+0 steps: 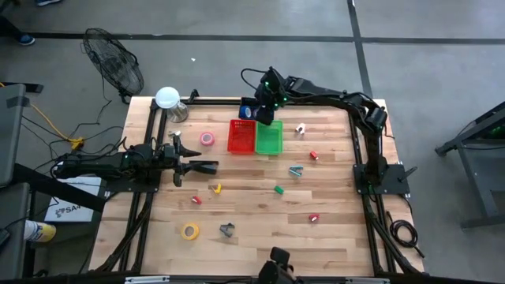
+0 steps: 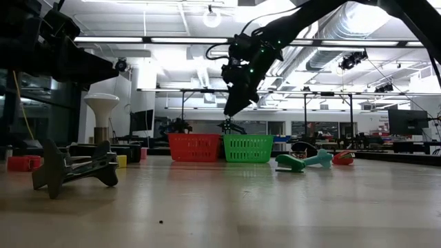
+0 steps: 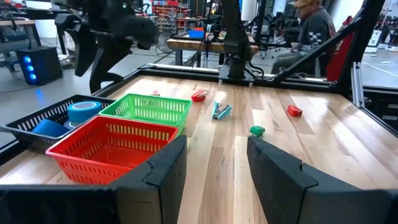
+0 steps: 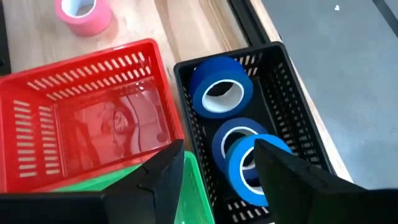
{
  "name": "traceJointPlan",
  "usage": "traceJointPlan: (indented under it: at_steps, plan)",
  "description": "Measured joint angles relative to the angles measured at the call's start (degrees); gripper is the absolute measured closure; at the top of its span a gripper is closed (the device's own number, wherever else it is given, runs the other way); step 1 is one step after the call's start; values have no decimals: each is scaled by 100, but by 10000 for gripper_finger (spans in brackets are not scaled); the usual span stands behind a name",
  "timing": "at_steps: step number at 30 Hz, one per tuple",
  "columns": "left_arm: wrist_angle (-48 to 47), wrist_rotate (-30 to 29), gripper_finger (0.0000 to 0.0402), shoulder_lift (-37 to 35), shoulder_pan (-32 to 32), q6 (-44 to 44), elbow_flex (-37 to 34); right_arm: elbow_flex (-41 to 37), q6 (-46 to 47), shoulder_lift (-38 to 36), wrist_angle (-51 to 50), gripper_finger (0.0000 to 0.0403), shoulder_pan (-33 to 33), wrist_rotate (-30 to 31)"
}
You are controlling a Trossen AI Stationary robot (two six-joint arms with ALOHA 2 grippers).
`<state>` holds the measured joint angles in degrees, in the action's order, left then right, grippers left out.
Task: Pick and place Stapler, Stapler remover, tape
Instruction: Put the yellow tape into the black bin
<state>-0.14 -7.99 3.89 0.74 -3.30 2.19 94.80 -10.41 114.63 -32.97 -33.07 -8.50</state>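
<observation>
My right gripper (image 4: 214, 177) hangs open above a black basket (image 4: 298, 106) at the table's far edge. The basket holds three blue tape rolls (image 4: 221, 90); the palest roll (image 4: 245, 171) leans on another, right below the fingers. A pink tape roll (image 1: 207, 139) lies flat left of the red basket (image 1: 241, 136). A yellow tape roll (image 1: 189, 231) lies near the front edge, with a grey claw-shaped stapler remover (image 1: 227, 229) beside it. My left gripper (image 1: 213, 166) waits open at the table's left side. The stapler lies near the middle of the table.
A green basket (image 1: 269, 138) stands right of the red one. A teal claw piece (image 1: 294, 170) and small red (image 1: 313, 155), green (image 1: 278, 189) and yellow (image 1: 215, 188) pieces are scattered over the wood. A lamp (image 1: 167, 98) stands at the far left corner. A person (image 3: 311, 31) sits beyond the table.
</observation>
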Motion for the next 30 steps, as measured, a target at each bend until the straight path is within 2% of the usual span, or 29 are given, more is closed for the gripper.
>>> traceJointPlan:
  at_steps: [6,13,18,21,26,30]
  plan:
    - [0,0,237,0,0,0,1,0,-161,0,-152,217,150,29]
    - [0,0,237,0,1,0,1,-7,-293,-265,-210,217,283,500]
    - [0,-5,237,-1,-1,1,1,-105,-319,-822,-281,217,285,182]
    - [2,-7,237,0,0,0,1,-902,-283,-1425,235,217,287,66]
    - [2,-5,237,1,1,-1,0,-3208,256,-2872,1987,217,313,-133]
    - [2,17,237,0,-1,-1,1,-4944,739,-4078,3623,217,564,-3]
